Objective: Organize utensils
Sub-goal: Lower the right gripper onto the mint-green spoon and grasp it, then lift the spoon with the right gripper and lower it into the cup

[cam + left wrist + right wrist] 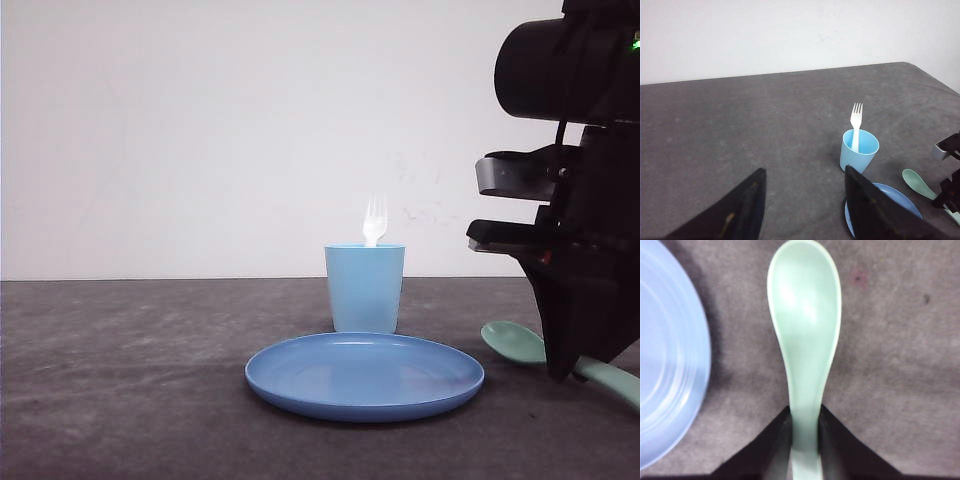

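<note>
The white fork stands tines up in the light blue cup, and it looks the same from the left wrist: fork, cup. The mint-green spoon lies low at the table, right of the blue plate, with its bowl towards the plate. My right gripper is shut on the spoon's handle, both fingers pressed against its sides. My left gripper is open over bare table, left of the cup, holding nothing.
The plate sits just in front of the cup, and its rim is close beside the spoon. The right arm fills the right side of the front view. Dark grey table stretches to the left, with a white wall behind.
</note>
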Available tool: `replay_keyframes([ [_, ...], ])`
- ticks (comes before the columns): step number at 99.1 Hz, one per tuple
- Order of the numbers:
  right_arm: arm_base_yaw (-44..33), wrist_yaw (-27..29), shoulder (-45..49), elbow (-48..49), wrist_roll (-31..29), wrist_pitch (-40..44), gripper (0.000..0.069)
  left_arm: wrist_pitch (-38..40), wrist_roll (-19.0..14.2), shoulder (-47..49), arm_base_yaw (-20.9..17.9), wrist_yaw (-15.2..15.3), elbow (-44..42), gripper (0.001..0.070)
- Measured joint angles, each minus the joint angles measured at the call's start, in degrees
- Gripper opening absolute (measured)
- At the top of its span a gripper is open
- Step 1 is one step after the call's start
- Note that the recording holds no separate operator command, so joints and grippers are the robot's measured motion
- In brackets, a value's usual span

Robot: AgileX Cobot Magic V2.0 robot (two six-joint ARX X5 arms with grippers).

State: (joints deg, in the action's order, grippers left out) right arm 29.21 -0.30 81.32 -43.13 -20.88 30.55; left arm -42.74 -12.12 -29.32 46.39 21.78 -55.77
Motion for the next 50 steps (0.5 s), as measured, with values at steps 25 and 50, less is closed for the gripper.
replay_keyframes([
  [25,0.4,3.2,-7.7,-0.9,0.5,-0.3,0.009,0.0,0.0,0.0,0.0,0.0,0.0,0.0298],
  [50,3.5,5.0,-19.8,-2.2,2.6,-13.1,0.009,0.0,-0.2,0.0,0.0,0.0,0.0,0.0298],
])
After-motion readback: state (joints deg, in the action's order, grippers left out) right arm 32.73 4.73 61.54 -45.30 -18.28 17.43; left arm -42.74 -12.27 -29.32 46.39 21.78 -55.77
